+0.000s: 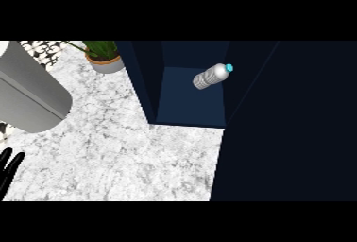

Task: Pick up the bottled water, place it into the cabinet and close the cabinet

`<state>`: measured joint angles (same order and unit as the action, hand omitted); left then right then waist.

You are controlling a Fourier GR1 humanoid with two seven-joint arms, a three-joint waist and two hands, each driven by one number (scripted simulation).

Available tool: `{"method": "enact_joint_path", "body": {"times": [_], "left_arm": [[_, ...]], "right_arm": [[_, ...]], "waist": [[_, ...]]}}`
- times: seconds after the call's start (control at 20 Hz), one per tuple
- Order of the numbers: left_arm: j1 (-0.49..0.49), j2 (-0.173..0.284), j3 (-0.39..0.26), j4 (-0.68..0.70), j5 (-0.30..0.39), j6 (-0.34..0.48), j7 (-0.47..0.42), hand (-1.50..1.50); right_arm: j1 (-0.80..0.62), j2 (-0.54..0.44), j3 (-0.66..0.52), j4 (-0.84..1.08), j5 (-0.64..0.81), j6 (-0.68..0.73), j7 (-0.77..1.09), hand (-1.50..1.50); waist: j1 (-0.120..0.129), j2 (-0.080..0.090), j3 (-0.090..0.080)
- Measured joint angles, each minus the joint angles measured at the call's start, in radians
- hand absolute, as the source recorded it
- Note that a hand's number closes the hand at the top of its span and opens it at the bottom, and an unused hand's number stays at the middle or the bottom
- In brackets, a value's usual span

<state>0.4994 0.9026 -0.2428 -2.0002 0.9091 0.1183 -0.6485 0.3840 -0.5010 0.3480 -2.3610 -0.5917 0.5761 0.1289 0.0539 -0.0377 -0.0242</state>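
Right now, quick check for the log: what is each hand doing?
Left hand: open, fingers straight, resting at the view's lower left edge, holding nothing.
Right hand: not in view.

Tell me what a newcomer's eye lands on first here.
First, the dark blue cabinet filling the right side, with the bottled water lying tilted inside its open compartment, blue cap up and to the right. Next, the grey cylinder at the left edge and the potted plant at top. The left hand rests at the lower left.
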Motion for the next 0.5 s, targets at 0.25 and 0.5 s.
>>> {"method": "enact_joint_path", "body": {"times": [0.25,0.5], "left_arm": [[0.039,0.028,0.037,0.007,0.014,-0.044,-0.013,-1.5],[0.069,0.053,0.08,0.012,0.037,-0.093,-0.025,-1.5]], "right_arm": [[-0.113,0.042,0.093,0.008,0.017,-0.099,0.083,1.5],[-0.234,0.086,0.145,0.019,0.034,-0.194,0.169,1.5]], "waist": [[0.015,0.0,0.0],[0.03,0.002,0.0]]}}
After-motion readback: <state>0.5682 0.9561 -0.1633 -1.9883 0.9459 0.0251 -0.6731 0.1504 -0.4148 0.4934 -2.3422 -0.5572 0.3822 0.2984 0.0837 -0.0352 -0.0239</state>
